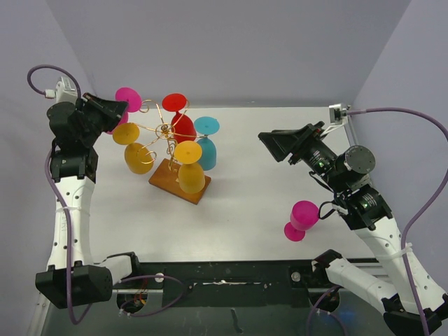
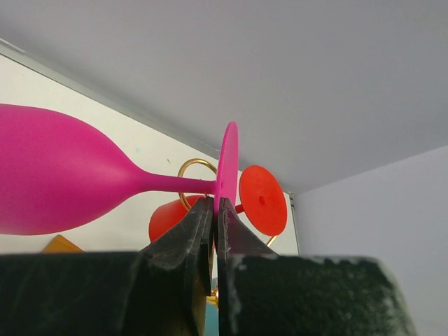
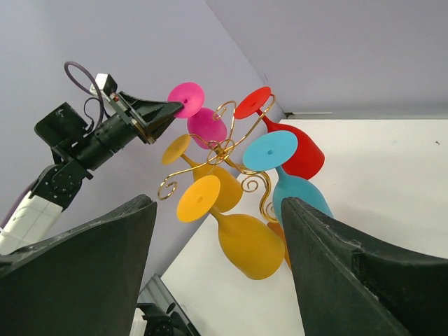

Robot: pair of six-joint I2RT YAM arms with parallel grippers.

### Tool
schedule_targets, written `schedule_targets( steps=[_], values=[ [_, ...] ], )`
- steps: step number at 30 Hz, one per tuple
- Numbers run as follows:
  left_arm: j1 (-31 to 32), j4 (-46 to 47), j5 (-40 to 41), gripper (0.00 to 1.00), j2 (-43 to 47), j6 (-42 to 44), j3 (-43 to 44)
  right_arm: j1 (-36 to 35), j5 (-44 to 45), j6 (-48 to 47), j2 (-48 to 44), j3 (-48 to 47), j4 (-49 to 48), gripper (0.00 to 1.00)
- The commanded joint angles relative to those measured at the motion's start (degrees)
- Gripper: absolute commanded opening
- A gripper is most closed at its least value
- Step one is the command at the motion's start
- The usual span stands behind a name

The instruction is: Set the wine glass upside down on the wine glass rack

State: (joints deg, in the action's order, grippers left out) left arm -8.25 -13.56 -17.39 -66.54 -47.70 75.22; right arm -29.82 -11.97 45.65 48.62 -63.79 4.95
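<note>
One rack (image 1: 170, 180) — wine glass (image 1: 128, 96): six.

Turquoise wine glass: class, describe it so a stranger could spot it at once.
Find the gold wire rack on the left half of the table. On its side facing the right arm, the turquoise glass hangs foot up between a red glass and a yellow glass. It alone is turquoise.

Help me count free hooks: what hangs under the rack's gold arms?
A red wine glass, teal wine glass and two yellow wine glasses hang bowl-down. The left fingers pinch a pink wine glass's foot; whether its stem sits in a hook is hidden.
</note>
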Motion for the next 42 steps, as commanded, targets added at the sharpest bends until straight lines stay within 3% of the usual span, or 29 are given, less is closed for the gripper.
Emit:
schedule_targets(
  steps=[1,10,21,42],
  values=[
    [-0.1,1.1,-3.8,0.0,1.8,-0.5,0.2,0.1,1.2,0.0,-0.4,0.3,-1.3,0.73],
    [0.0,-1.3,-4.8,0.0,2.0,-3.2,0.0,0.2,1.3,-0.1,0.0,0.2,-1.1,0.73],
    [-0.1,5.2,-18.0,0.0,-1.1,-10.7,-2.0,0.2,1.3,0.2,0.3,0.3,-1.1,0.73],
    [-0.1,10.3,-22.9,0.0,-7.0,-14.2,1.4,0.3,1.3,0.0,-0.1,1.1,-2.5,0.73]
  ],
)
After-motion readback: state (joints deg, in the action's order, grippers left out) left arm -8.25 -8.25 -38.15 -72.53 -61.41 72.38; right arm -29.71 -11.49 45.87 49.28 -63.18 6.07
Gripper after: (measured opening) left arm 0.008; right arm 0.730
